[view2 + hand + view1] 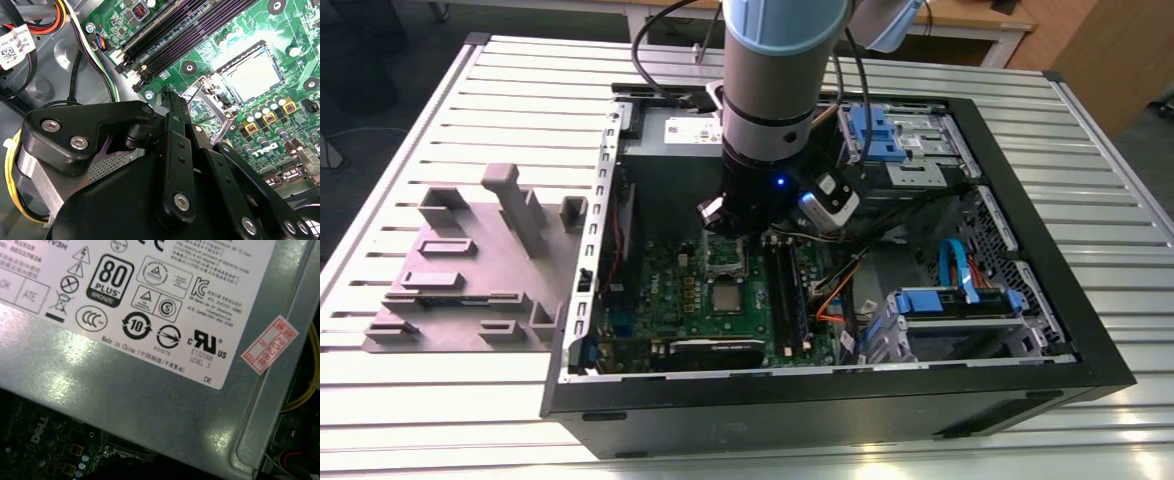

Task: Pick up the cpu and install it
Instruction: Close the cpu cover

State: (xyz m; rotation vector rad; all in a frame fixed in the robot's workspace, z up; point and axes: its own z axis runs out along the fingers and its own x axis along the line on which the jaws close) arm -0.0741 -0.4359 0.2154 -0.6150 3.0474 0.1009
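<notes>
Slatted metal table (454,120) beneath open computer case (854,410). Cpu (252,75) lying in motherboard (235,25) socket, upper right of second wrist view; looks already placed. Socket frame (205,95) hinged open, not yet latched. Gripper (172,100) hovering near; shut and holding nothing.

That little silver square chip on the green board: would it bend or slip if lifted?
The cpu looks flat and metal-topped, so probably stiff and light. Its smooth, shiny top may be slippery. Lying flat, it is unlikely to roll or tip.
</notes>
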